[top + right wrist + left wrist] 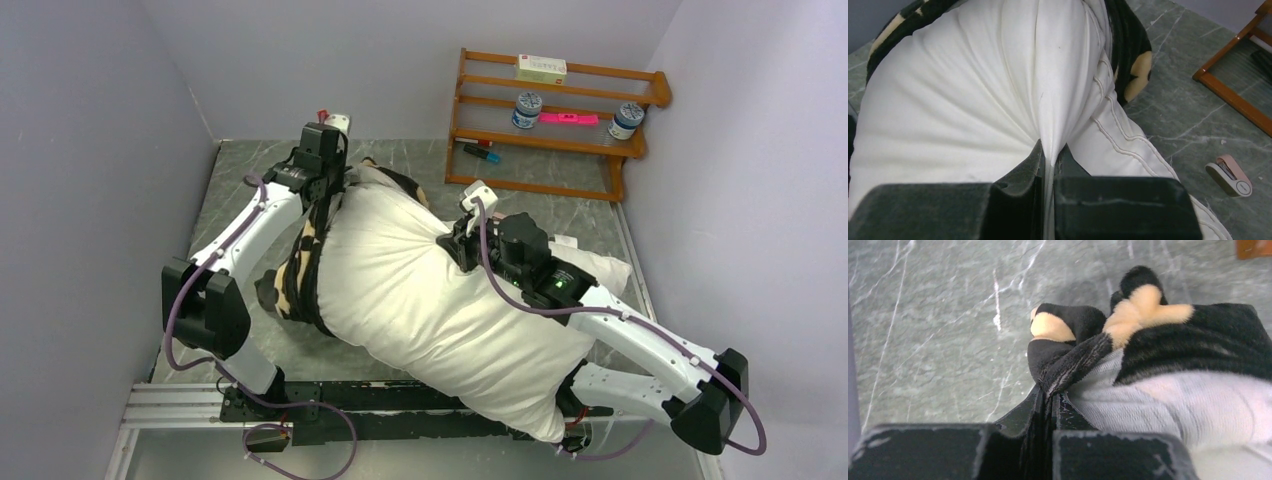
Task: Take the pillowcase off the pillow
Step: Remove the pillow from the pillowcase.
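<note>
My left gripper (pixel 1050 399) is clamped on the edge of the limp black plush flower-printed pillowcase (pixel 1198 340), my right gripper (pixel 1050 156) pinches the squashy plain white pillow (pixel 958 105); I judge both light and yielding

— Room anywhere?
— Bare table (pixel 238 160) far left, along the wall (pixel 100 150). Also a strip between pillow (pixel 440 310) and rack (pixel 545 125).
— Blocked where?
— Across the middle, by pillow. Far right corner, by rack. Small pink thing (pixel 1230 176) lying just behind pillow.
</note>
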Motion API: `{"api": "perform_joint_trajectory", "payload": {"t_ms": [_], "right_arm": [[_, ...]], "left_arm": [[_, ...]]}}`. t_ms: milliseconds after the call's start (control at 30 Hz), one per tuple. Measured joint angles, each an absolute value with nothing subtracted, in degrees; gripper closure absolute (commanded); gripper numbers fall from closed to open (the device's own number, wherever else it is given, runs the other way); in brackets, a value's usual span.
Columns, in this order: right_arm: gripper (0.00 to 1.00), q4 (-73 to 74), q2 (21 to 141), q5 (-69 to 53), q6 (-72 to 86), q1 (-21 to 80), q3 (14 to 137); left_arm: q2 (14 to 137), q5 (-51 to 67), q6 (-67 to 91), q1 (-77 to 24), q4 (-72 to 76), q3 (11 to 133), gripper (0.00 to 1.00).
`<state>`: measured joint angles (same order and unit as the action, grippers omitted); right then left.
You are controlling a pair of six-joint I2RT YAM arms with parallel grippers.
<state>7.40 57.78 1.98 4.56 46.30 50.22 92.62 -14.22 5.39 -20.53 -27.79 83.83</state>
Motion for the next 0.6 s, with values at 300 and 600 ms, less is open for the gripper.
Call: {"api": "perform_joint_trajectory", "payload": {"t_ms": [300,600], "right_arm": [[1.0,9.0,54.8,4.6,4.6,46.0,50.0],[1.0,8.5,56.5,9.1,6.6,45.6,50.0]], "left_arm": [[92.9,-21.0,4.7,-15.5,-30.0,80.0,0.95],[92.8,-21.1,4.1,-15.5,-30.3,78.0,0.83]]}}
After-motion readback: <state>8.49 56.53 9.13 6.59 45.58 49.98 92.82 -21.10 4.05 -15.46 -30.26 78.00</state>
